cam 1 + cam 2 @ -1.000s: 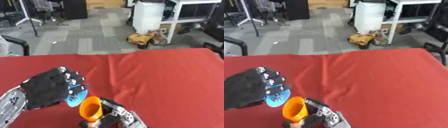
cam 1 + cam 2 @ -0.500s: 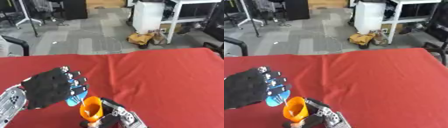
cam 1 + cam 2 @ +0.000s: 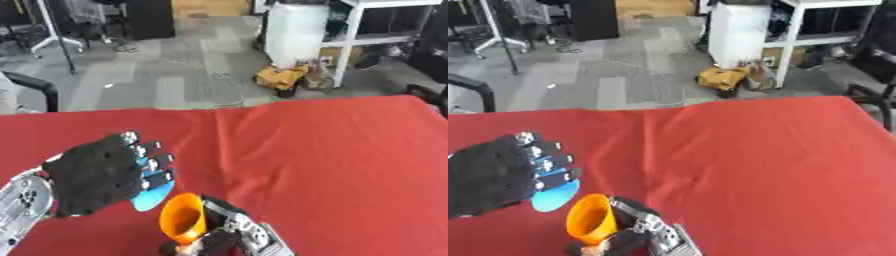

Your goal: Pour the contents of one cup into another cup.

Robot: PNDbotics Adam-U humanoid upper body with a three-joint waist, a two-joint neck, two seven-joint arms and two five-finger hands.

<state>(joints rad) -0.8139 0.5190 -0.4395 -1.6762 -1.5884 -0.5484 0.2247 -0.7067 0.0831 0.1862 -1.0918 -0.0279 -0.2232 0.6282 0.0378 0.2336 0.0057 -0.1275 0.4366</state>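
Observation:
My left hand (image 3: 92,177) comes in from the lower left with its fingers curled round a blue cup (image 3: 150,199); only the cup's lower rim shows under the fingers. Just right of it, my right hand (image 3: 234,236) rises from the bottom edge, shut on an orange cup (image 3: 183,220). The orange cup is roughly upright, its mouth turned up. The two cups sit close together, a small gap between them. I cannot see what either cup contains.
A red cloth covers the table (image 3: 332,160). Its right and far parts carry nothing. Beyond the far edge lies grey floor with a white cabinet (image 3: 297,30), a yellow object (image 3: 284,79) and chair legs.
The left hand with the blue cup has stayed in about the same place. The orange cup stays roughly upright in my right hand at about the same place.

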